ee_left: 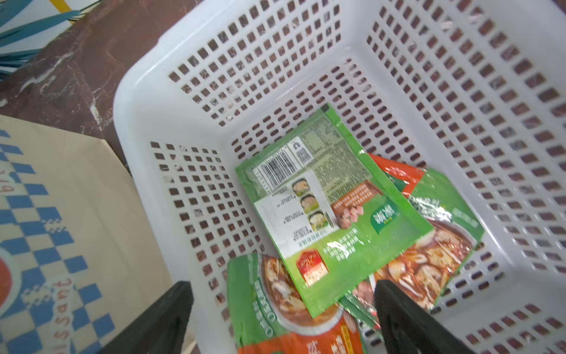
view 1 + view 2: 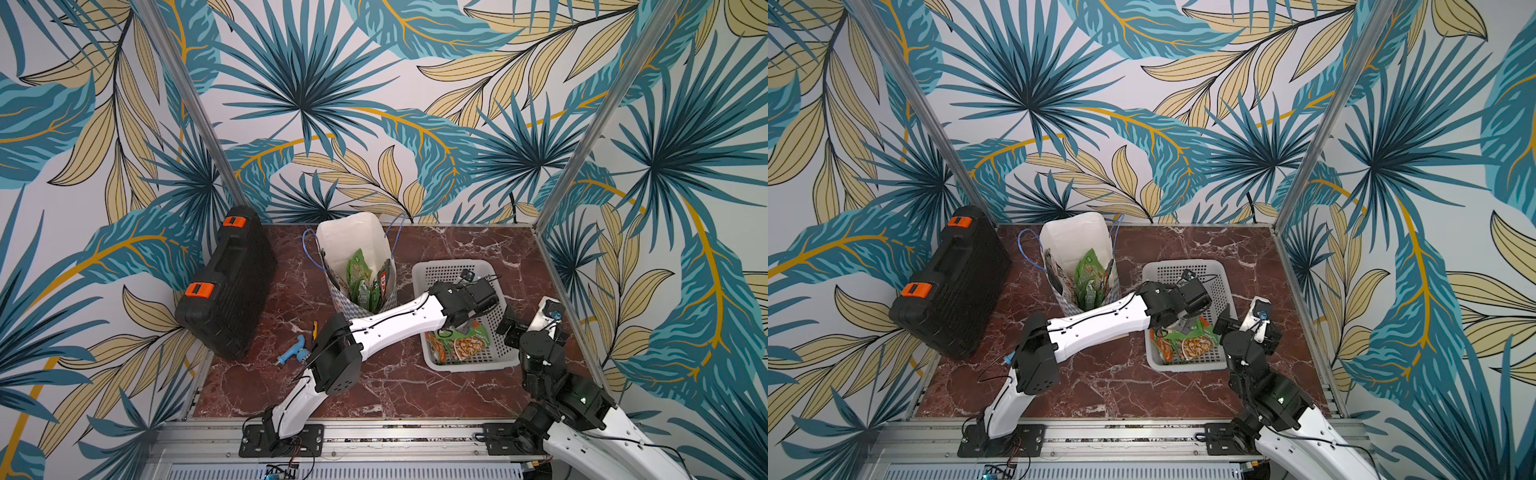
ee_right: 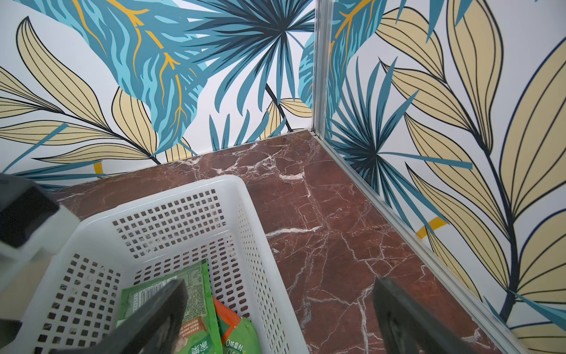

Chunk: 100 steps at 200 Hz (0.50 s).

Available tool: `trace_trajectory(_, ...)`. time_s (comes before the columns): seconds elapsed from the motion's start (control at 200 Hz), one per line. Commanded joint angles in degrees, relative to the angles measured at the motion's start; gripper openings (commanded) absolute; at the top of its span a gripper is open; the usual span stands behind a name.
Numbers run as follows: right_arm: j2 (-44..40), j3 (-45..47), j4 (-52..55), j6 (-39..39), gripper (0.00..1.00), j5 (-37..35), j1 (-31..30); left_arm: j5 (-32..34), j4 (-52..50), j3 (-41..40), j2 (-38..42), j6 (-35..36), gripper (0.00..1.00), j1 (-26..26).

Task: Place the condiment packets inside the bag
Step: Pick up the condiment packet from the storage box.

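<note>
The cream bag [image 2: 353, 232] [image 2: 1075, 232] stands open at the back of the table, with several green condiment packets [image 2: 359, 272] upright inside it. More green-orange condiment packets [image 1: 330, 208] [image 2: 461, 345] lie overlapping on the floor of the white perforated basket [image 2: 449, 264] [image 1: 128, 128]. My left gripper [image 1: 283, 286] [image 2: 455, 330] hangs open just above them, holding nothing; one finger is near the basket's wall on the bag side, the other over the packets. My right gripper [image 3: 280, 283] [image 2: 505, 322] is open and empty, astride the basket's right wall [image 3: 254, 245].
A black tool case with orange latches [image 2: 228, 286] leans at the left wall. A small blue plastic part [image 2: 293, 349] lies on the marble table near the left arm's elbow. Patterned walls close in the back and both sides.
</note>
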<state>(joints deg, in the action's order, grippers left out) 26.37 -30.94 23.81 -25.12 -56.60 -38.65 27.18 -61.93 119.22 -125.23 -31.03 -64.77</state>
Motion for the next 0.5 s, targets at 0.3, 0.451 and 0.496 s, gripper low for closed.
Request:
trace_trajectory(0.3,-0.19,0.62,-0.08,-1.01,1.00,-2.08,0.15,-1.08,-8.10,-4.41,7.62,-23.86,0.87,-3.59)
trace_trajectory(0.451,-2.29,0.69,1.47,-1.84,0.99,-3.85,0.07,-3.80,-9.76,-4.78,7.42,-34.21,0.87,-3.46)
trace_trajectory(0.496,-2.99,0.70,1.72,-1.86,1.00,-4.12,0.09,-4.63,-9.98,-4.70,6.88,-36.51,0.86,-3.52)
